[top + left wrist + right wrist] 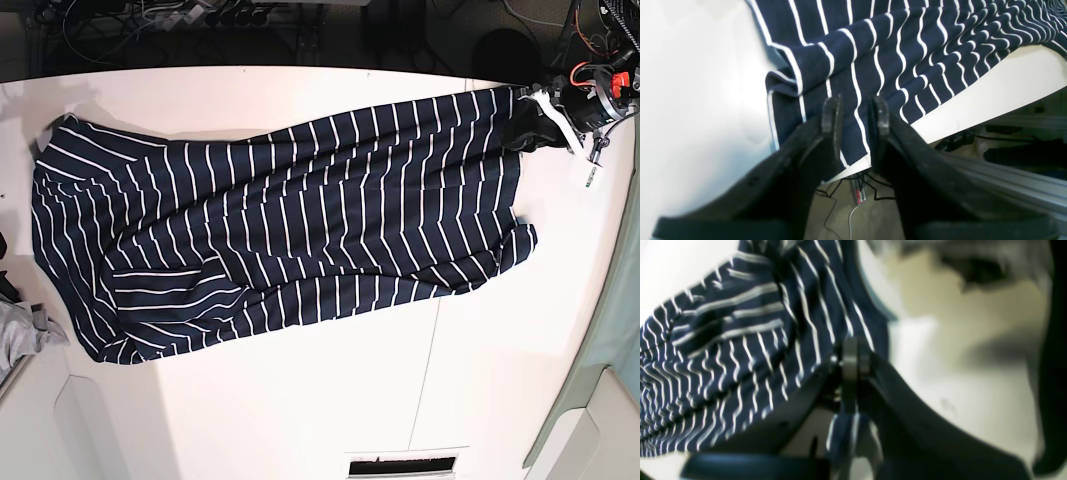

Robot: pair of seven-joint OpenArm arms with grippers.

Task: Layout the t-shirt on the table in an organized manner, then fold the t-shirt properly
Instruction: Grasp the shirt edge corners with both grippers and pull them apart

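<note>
The navy white-striped t-shirt (300,220) lies stretched lengthwise across the white table (300,400), with wrinkles and a folded-over patch near its left end. My left gripper (525,125) is at the shirt's far right corner. In the left wrist view its fingers (831,113) stand a little apart over the t-shirt's hem (907,50), right at the table's corner (1007,86); the left gripper (856,106) is open. In the blurred right wrist view the right gripper (853,353) is shut and empty above the t-shirt (723,356).
A small grey cloth (25,330) lies at the left edge. A thin dark seam (425,370) crosses the tabletop, and a slot (400,465) sits at the front edge. Cables (857,193) and an aluminium rail (1007,176) lie below the table's right corner.
</note>
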